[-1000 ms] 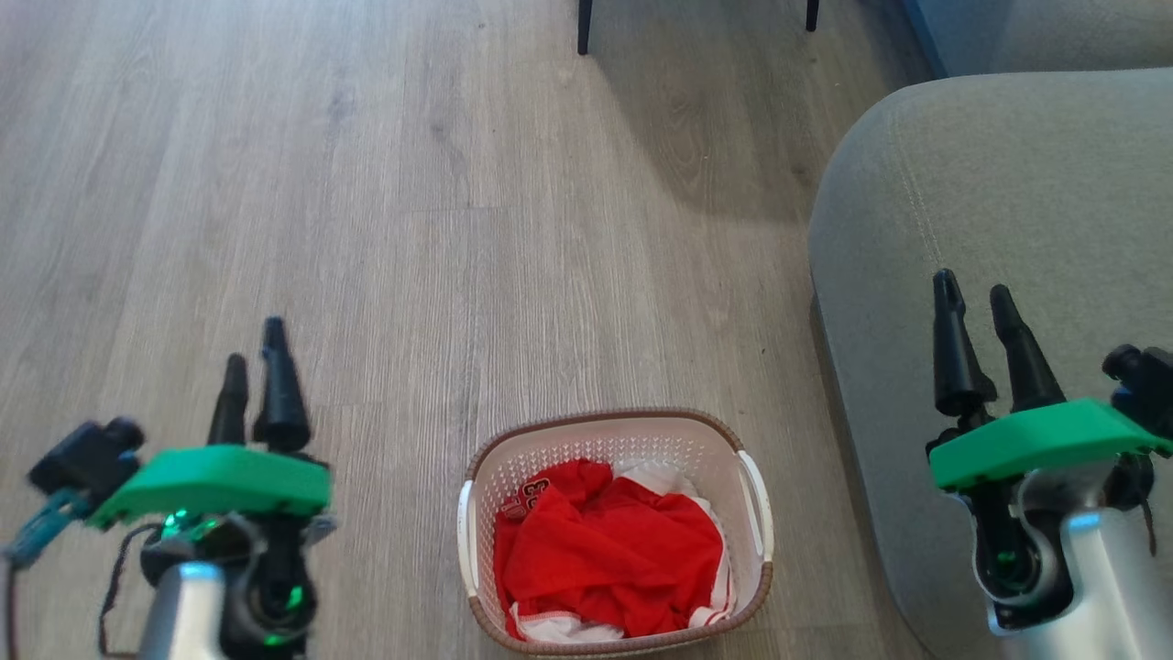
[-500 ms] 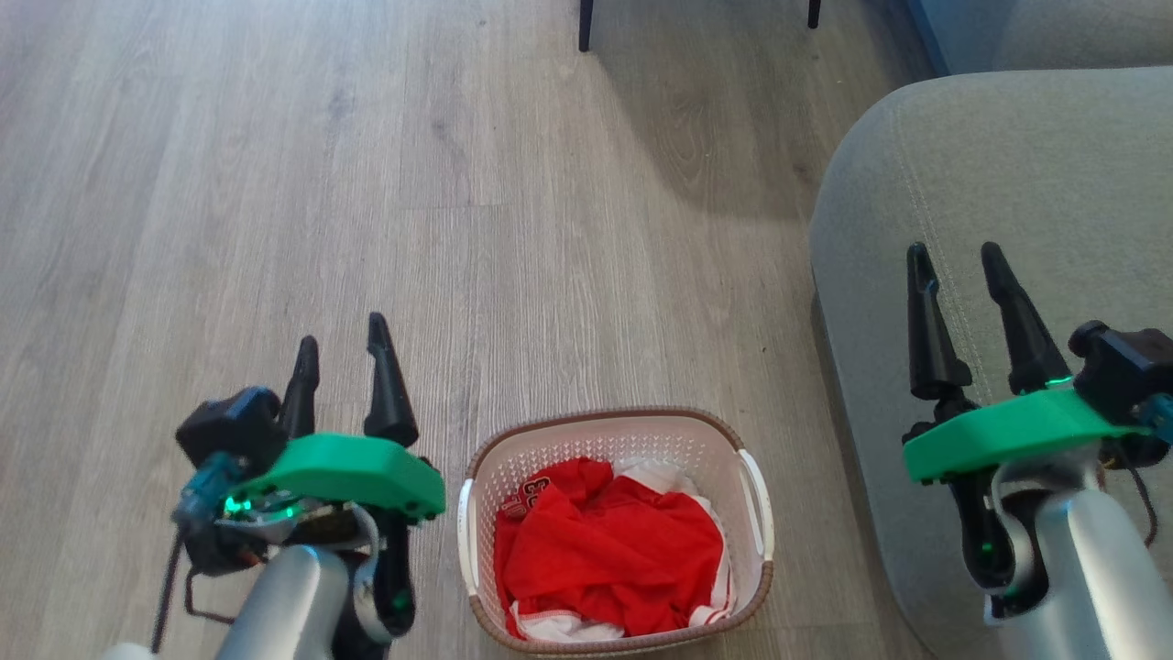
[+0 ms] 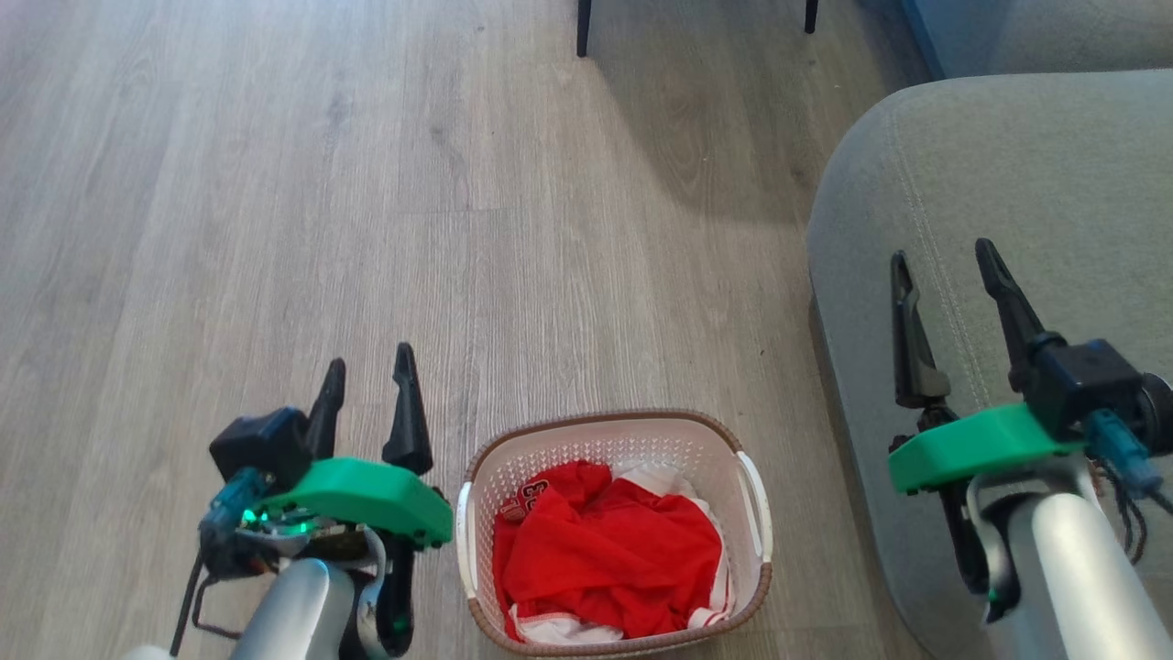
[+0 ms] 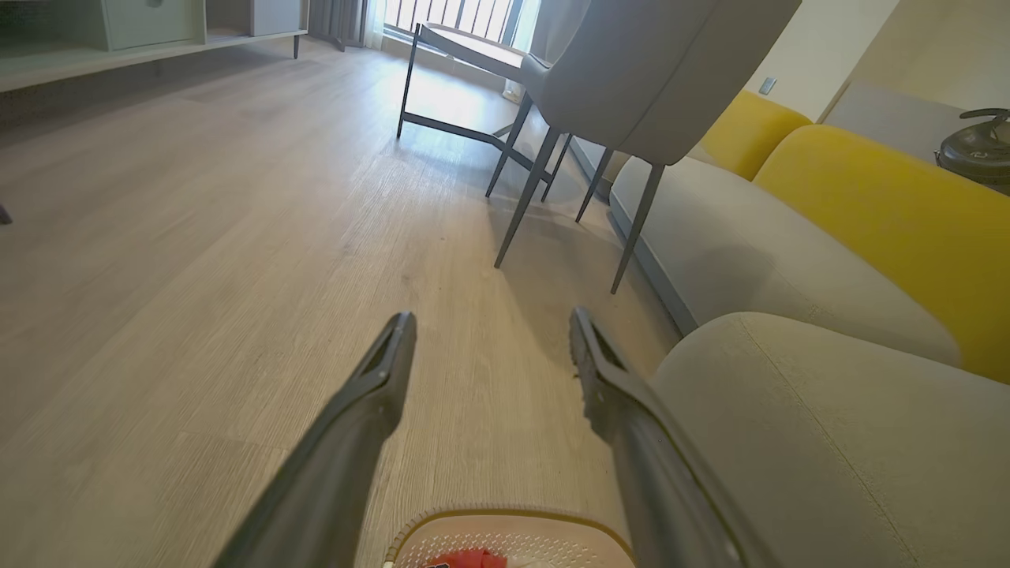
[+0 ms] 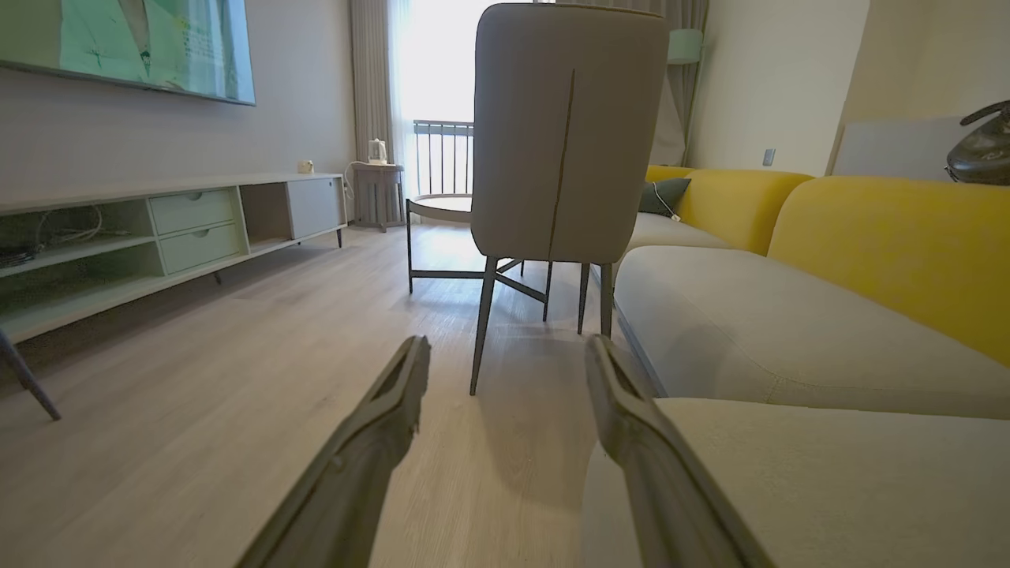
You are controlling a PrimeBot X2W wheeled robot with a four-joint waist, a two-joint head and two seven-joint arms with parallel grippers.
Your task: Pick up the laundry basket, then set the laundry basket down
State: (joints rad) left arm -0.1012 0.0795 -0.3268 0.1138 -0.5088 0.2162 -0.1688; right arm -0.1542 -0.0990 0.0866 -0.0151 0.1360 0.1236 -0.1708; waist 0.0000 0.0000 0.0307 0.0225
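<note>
**A:** Where is the basket (image 3: 607,418)?

**B:** On the floor (image 3: 275,183), just right of the left gripper (image 3: 368,360) and untouched. Red cloth (image 3: 609,550) lies inside it.

**A:** And that gripper's fingers?

**B:** Spread apart, holding nothing. In the left wrist view the basket's brown rim shows low between them.

**A:** The right gripper (image 3: 942,257)?

**B:** Also spread and empty, over the edge of the grey sofa (image 3: 1008,165). The basket lies well to its left.

**A:** What lies beyond the fingers?

**B:** A grey chair (image 5: 568,134) on dark legs stands ahead of both grippers. Yellow cushions (image 5: 892,252) sit farther off to the right.
</note>
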